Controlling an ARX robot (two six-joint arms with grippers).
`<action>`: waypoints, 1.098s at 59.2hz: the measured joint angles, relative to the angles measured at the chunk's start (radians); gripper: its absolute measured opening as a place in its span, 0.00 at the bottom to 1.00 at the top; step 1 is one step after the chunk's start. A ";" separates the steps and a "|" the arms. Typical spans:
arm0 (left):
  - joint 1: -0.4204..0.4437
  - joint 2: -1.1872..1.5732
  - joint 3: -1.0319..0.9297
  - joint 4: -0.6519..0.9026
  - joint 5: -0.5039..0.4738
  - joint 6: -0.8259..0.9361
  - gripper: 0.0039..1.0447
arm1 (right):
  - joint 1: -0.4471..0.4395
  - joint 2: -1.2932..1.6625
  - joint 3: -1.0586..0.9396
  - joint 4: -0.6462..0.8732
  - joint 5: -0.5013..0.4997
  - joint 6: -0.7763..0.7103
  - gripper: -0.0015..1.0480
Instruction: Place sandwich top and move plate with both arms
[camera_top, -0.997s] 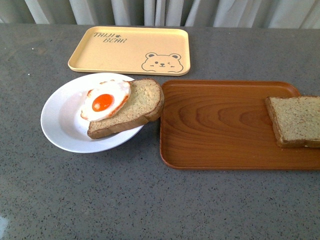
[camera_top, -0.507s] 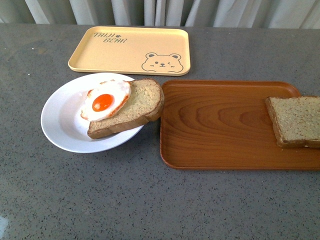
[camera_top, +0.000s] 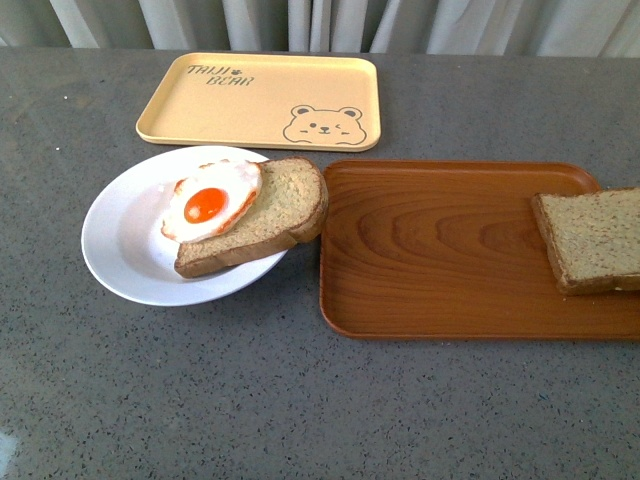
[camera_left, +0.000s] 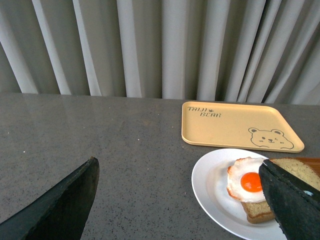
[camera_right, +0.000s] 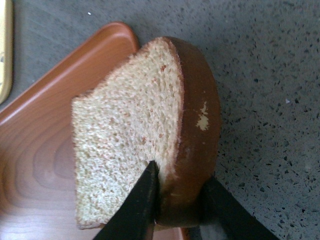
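- Brown wholemeal bread, the sandwich top (camera_top: 590, 240), lies at the far right end of the wood-grain tray (camera_top: 430, 260), well apart from the plate (camera_top: 115, 245)
- right gripper (camera_right: 180, 176) is pinched onto the slice's rounded crust edge, with one finger on the pale crumb face and the other on the dark crust; that edge hangs past the tray rim over the table (camera_top: 250, 400)
- left gripper (camera_left: 178, 167) is spread wide with nothing between its fingers, near the plate (neither arm shows in the front view)
- handling, my guess: the slice is light, soft and spongy, and likely to droop when held by one edge; the crust looks firmer than the crumb, so pinch there, gently, or it dents
- plate: plain white, round, shallow, glossy and rigid, probably slippery; take opposite rims, one gripper each, and keep it level
- on the plate: fried egg (camera_top: 208, 203), shiny white with an orange yolk, on a rounder brown slice (camera_top: 280, 215) that overhangs the plate rim toward the tray
- cream tray (camera_top: 250, 105) with a bear drawing, smooth and matt, sits behind the plate; the table is grey speckled stone-look
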 joint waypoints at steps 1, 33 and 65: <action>0.000 0.000 0.000 0.000 0.000 0.000 0.92 | -0.001 -0.009 -0.002 -0.003 -0.002 0.000 0.07; 0.000 0.000 0.000 0.000 0.000 0.000 0.92 | 0.356 -0.308 0.057 -0.029 0.188 0.262 0.03; 0.000 0.000 0.000 0.000 0.000 0.000 0.92 | 0.955 0.086 0.360 0.130 0.426 0.465 0.03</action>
